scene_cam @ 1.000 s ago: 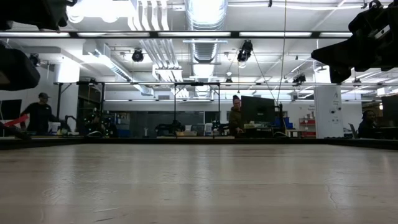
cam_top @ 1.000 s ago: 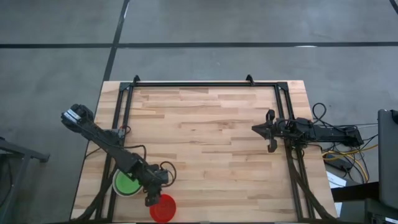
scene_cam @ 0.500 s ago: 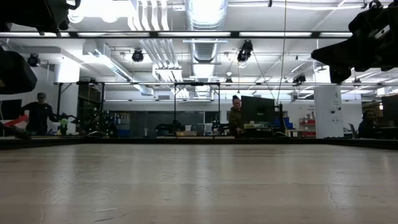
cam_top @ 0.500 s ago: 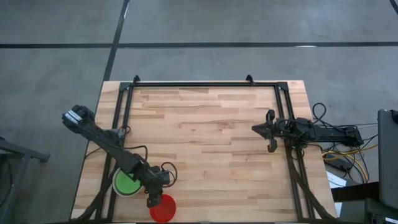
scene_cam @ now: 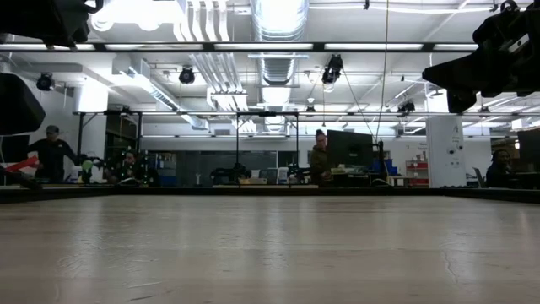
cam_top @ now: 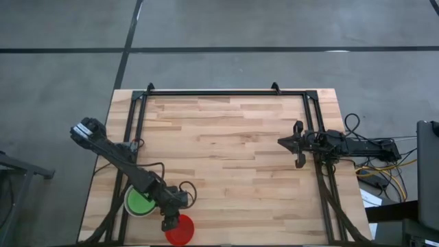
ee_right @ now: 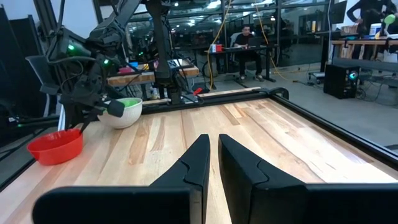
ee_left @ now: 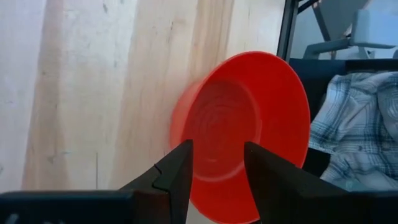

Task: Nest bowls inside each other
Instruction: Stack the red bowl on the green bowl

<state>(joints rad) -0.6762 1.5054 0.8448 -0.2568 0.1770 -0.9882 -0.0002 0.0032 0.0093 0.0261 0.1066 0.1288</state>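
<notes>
**Q:** Where is your left gripper, and what are its fingers doing?

**A:** My left gripper [cam_top: 167, 221] is down at the near left corner of the wooden table [cam_top: 233, 137], just above the red bowl [cam_top: 180, 230]. In my left wrist view the two dark fingers [ee_left: 176, 174] stand apart, released, and the red bowl [ee_left: 245, 134] shows in the gap beyond them. I hold nothing. I cannot tell whether a fingertip touches the bowl's rim or only hangs close over it.

**Q:** And the bowls themselves?

**A:** The red bowl sits upright at the table's near edge, by the left side. Just beside it, toward the left edge, stands the pale grey-white bowl [cam_top: 130, 208] with a bright green bowl [cam_top: 140, 202] nested inside it. My right wrist view shows the same pair: white bowl [ee_right: 124, 114] with green at its rim, and the red one [ee_right: 56, 147] apart from it on the wood. I cannot tell how many green bowls are stacked in there.

**Q:** Your right arm?

**A:** It waits at the right side of the table, right gripper [cam_top: 296, 143] pointing inward above the wood, well apart from the bowls. Its fingers [ee_right: 198, 163] are drawn close together with only a narrow slit between, gripping nothing.

**Q:** Anyone around?

**A:** People [scene_cam: 320, 160] show far off in the room behind the table.
</notes>
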